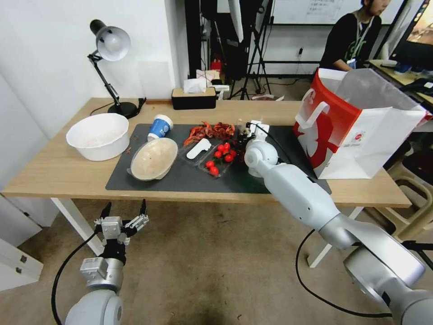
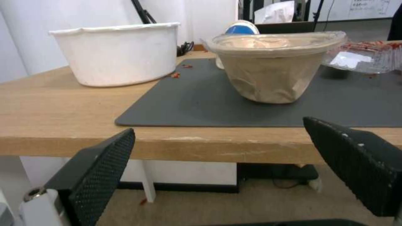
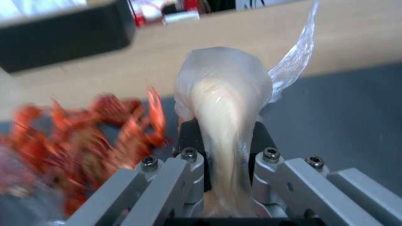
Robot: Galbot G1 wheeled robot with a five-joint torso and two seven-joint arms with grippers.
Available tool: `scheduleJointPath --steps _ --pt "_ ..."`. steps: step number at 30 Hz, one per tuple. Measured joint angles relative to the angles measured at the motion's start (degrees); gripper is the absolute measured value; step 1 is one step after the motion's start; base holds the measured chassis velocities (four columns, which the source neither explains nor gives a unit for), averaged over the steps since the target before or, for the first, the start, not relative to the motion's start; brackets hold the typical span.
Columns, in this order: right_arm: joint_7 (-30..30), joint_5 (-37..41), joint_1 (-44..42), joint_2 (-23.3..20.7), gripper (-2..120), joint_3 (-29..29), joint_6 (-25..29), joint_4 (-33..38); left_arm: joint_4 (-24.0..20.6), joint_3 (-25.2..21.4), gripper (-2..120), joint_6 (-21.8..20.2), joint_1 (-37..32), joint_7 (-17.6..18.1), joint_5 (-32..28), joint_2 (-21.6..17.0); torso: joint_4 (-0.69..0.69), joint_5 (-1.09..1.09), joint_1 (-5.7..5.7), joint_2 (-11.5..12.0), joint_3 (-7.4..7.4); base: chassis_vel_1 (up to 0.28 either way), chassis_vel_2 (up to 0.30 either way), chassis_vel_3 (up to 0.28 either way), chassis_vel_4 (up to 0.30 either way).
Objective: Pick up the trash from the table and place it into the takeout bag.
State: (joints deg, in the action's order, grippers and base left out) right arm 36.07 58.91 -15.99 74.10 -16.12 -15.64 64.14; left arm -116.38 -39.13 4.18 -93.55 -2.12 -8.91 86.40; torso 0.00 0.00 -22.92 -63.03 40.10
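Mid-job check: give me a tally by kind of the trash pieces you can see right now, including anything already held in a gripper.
Blue-and-white paper cup: 1
Beige lidded bowl: 1
Clear bag with beige ball, held in the right gripper: 1
Total: 3

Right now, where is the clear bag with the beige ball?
The clear bag with the beige ball is pinched in the right gripper over the dark mat, beside the red crayfish shells.
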Motion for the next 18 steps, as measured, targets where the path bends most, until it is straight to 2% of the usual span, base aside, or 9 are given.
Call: scheduleJointPath --steps 9,11,15,18 --pt "0.05 0.20 -1.59 -2.53 8 1.72 0.55 7.08 0.00 0.05 100 0.04 0.03 0.00 0.08 0.00 0.00 0.01 0.00 0.00 0.00 0.000 0.000 0.000 0.000" --pt "-2.03 -0.60 -3.00 -4.41 8 3.19 2.13 12.55 0.00 0.15 100 0.05 -0.02 0.00 0.19 0.01 0.00 0.01 0.00 0.00 0.00 0.000 0.000 0.000 0.000" --pt "-4.73 -1.72 -4.27 -5.95 7 5.01 3.94 17.11 -0.05 0.16 100 0.05 -0.03 0.00 0.26 0.02 -0.01 0.01 0.00 0.00 0.00 0.000 0.000 0.000 0.000" --pt "-8.40 -3.82 -6.63 -9.01 7 10.30 5.63 27.79 -0.30 0.20 100 0.02 -0.13 -0.01 0.44 0.02 0.01 0.02 0.00 0.00 0.00 0.000 0.000 0.000 0.000"
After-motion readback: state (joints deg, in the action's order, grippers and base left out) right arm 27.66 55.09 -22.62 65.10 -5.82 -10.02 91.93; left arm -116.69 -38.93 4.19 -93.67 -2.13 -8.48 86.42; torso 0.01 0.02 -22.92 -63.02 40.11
